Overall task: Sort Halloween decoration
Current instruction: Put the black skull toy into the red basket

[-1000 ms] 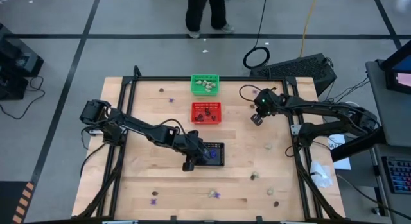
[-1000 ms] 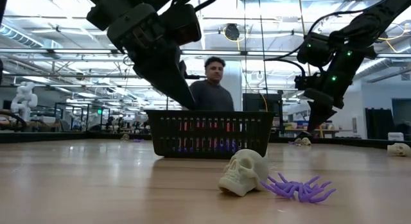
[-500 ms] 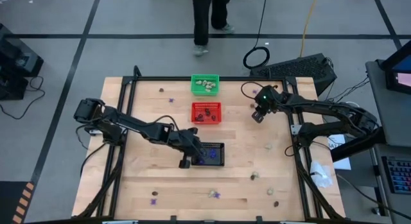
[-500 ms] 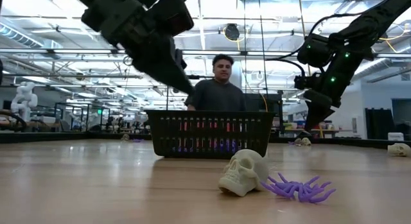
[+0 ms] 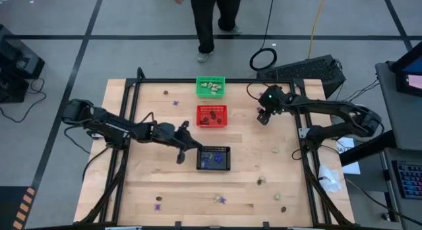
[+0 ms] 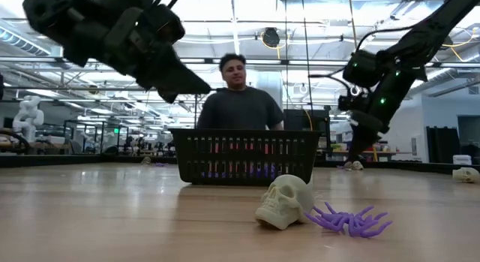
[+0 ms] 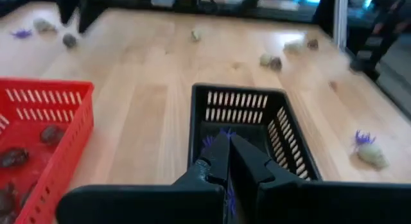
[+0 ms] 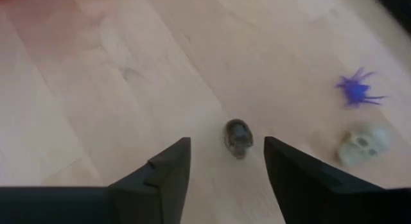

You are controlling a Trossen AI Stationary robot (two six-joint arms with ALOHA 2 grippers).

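From above, the left gripper (image 5: 180, 157) hangs over bare wood just beside the black basket (image 5: 214, 159), on its left, while the right gripper (image 5: 262, 118) sits near the table's far right, to the right of the red basket (image 5: 211, 115); the green basket (image 5: 211, 86) stands at the far edge. Only the left wrist view makes the tool's state plain: the left gripper's fingers (image 7: 221, 161) are pressed together with nothing between them, pointing at the black basket, whose floor holds purple trinkets (image 7: 215, 138). It also catches dark brown trinkets (image 7: 50, 134) lying in the red basket. The right wrist view gives what the overhead picture cannot resolve: the right gripper's fingers (image 8: 172, 167) are spread wide and empty, with a dark brown skull (image 8: 238, 137) lying on the wood between them, and off to one side a purple spider (image 8: 356, 88) near a pale cream skull (image 8: 364, 143). The low view shows a cream skull (image 6: 285, 202) touching a purple spider close to the camera, in front of the black basket, and a person (image 6: 238, 97) behind the table. The overhead view shows more trinkets scattered along the near edge and right side of the table (image 5: 158, 180), and cream pieces in the green basket.
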